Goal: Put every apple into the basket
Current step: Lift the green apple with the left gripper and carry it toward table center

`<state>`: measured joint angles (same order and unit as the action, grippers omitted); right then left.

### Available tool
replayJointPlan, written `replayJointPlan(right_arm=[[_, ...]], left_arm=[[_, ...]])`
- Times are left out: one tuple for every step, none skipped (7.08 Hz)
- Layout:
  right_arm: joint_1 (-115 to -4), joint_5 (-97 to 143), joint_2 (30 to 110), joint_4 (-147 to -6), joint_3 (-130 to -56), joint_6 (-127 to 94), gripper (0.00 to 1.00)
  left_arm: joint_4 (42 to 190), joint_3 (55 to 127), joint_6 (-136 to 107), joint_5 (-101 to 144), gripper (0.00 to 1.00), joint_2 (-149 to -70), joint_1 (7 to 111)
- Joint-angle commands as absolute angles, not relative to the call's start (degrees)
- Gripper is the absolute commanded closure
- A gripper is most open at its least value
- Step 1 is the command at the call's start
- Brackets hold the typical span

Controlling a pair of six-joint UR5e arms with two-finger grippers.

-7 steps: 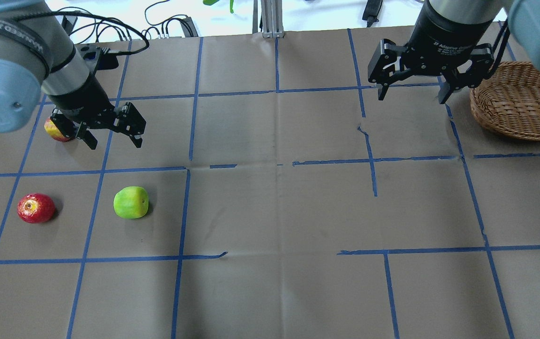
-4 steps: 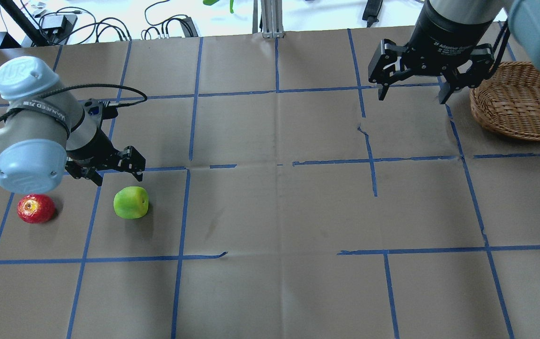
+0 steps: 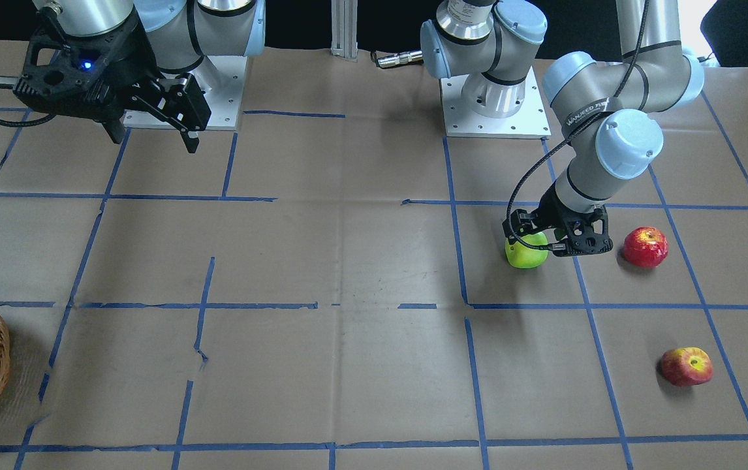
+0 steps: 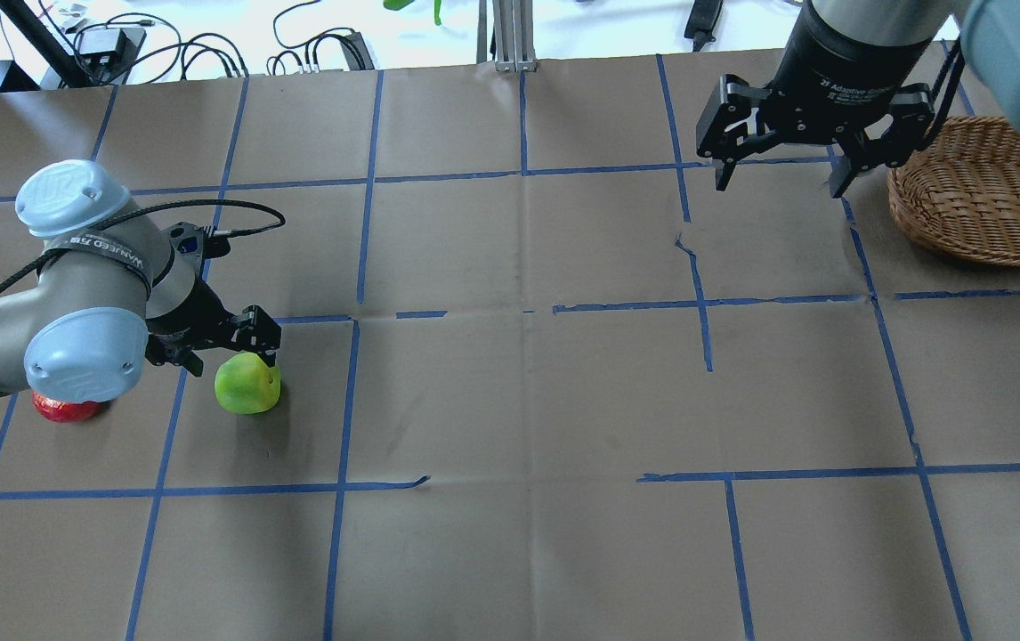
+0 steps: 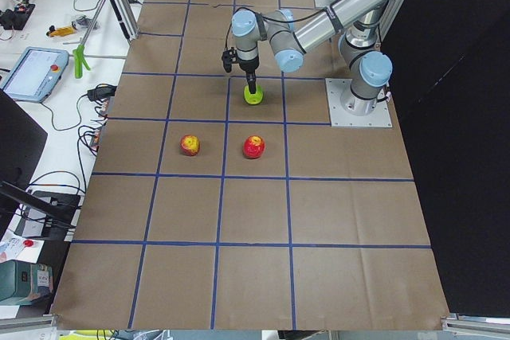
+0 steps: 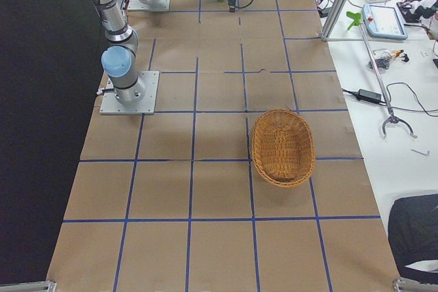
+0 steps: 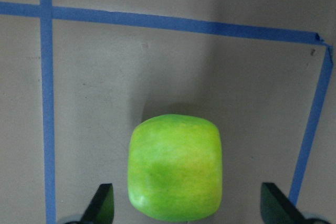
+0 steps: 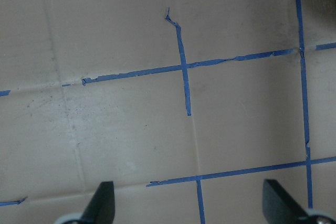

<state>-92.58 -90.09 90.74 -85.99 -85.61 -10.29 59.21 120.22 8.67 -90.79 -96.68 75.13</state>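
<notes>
The lime green apple lies on the brown paper at the left; it also shows in the front view and fills the left wrist view. My left gripper is open and low over it, a finger on each side and apart from it. The deep red apple lies beside it, half hidden under my left arm in the overhead view. The red-and-yellow apple lies farther out. The wicker basket stands at the far right. My right gripper is open and empty, beside the basket.
Blue tape lines grid the brown paper table. Both arm bases stand at the robot's edge. Cables and a tablet lie off the table's far side.
My left arm has come down over the green apple, still open. It now hides the red-and-yellow apple from overhead. The right arm has not moved.
</notes>
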Motion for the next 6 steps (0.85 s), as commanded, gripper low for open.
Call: replayJointPlan(right_arm=[[-92.7, -90.1, 90.8, -85.8, -85.6, -10.3, 0.0], [-92.6, -90.1, 90.8, -85.6, -85.6, -10.3, 0.0], [-92.9, -90.1, 90.8, -85.7, -85.6, -10.3, 0.0], [-92.6, -90.1, 90.9, -85.6, -85.6, -10.3, 0.0], [-92.7, -90.1, 90.9, -85.7, -85.6, -10.3, 0.0], [-92.6, -90.1, 90.8, -85.9, -85.6, -10.3, 0.0]], left_arm=[[58.5, 120.6, 8.6, -90.9, 0.03, -97.8, 74.9], [58.4, 120.7, 8.5, -90.9, 0.03, -98.1, 74.8], [57.9, 120.8, 8.5, -90.9, 0.03, -98.9, 74.8], [56.1, 121.4, 8.7, -90.9, 0.03, -99.8, 74.8], [53.7, 122.3, 8.7, -91.0, 0.03, -101.0, 74.8], [53.4, 122.8, 8.7, -91.0, 0.05, -101.2, 74.8]])
